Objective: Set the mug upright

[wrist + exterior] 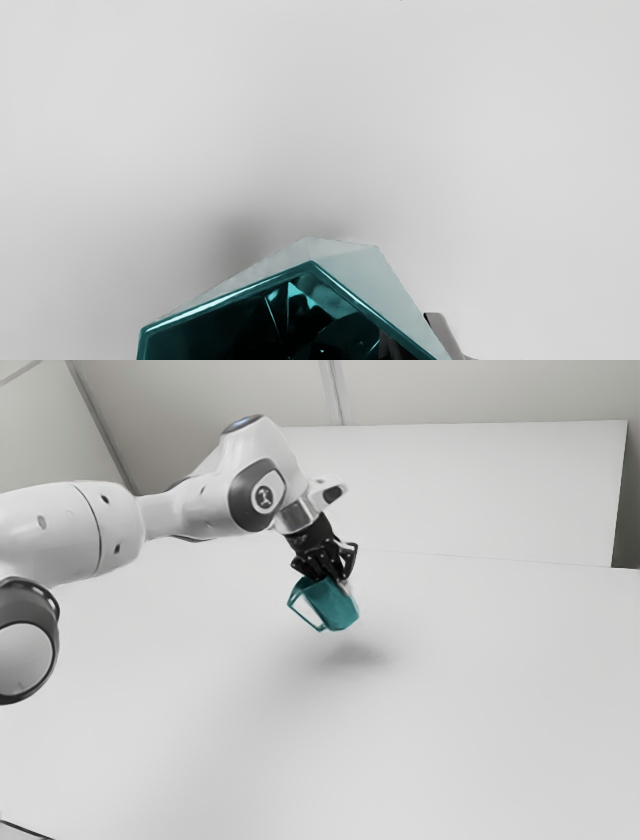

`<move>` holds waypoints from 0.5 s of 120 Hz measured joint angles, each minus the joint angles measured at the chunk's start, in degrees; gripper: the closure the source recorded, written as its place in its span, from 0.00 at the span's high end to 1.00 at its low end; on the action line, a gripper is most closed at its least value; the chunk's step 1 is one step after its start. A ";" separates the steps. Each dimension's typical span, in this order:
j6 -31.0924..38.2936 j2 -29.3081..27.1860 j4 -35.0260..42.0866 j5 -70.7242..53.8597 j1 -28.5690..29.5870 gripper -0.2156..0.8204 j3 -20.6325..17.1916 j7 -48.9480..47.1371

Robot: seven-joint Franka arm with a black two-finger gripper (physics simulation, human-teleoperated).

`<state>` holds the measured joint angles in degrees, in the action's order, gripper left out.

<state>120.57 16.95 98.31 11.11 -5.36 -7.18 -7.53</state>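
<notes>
The black gripper (pixel 334 576) is at the tilted teal mug (pixel 332 606), which hangs in the air above the table with its handle toward the exterior view's left. In the wrist view, the many-sided mug (pixel 345 255) turns its open mouth toward the camera, its interior dark and shiny. The gripper (pixel 412 342) is shut on the mug's wall near the rim; one grey finger (pixel 442 327) shows outside that wall, while the other is hard to make out among the dark reflections inside.
A white table (pixel 480 710) lies beneath the mug, with the mug's soft shadow on it. Pale walls (pixel 450 390) stand behind the table. A dark thin edge crosses the exterior view's lower left corner.
</notes>
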 joint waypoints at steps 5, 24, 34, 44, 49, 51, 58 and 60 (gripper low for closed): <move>0.00 -1.35 1.31 -2.95 0.02 0.05 0.07 -0.56; 0.51 -7.23 9.00 -10.15 0.30 0.04 0.59 -2.71; 1.64 -9.40 12.95 -11.59 0.54 0.04 1.14 -3.66; 2.72 -10.86 15.74 -12.35 0.86 0.04 1.61 -4.52; 3.25 -11.50 17.01 -12.59 0.79 0.04 2.02 -4.91; 3.59 -11.84 17.81 -12.66 0.82 0.04 2.15 -5.05; 4.76 -12.60 19.74 -12.86 0.98 0.04 2.47 -5.54; 5.06 -12.70 20.04 -12.90 0.91 0.03 2.66 -5.67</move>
<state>125.63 4.25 118.35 -1.78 -4.45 -4.52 -13.19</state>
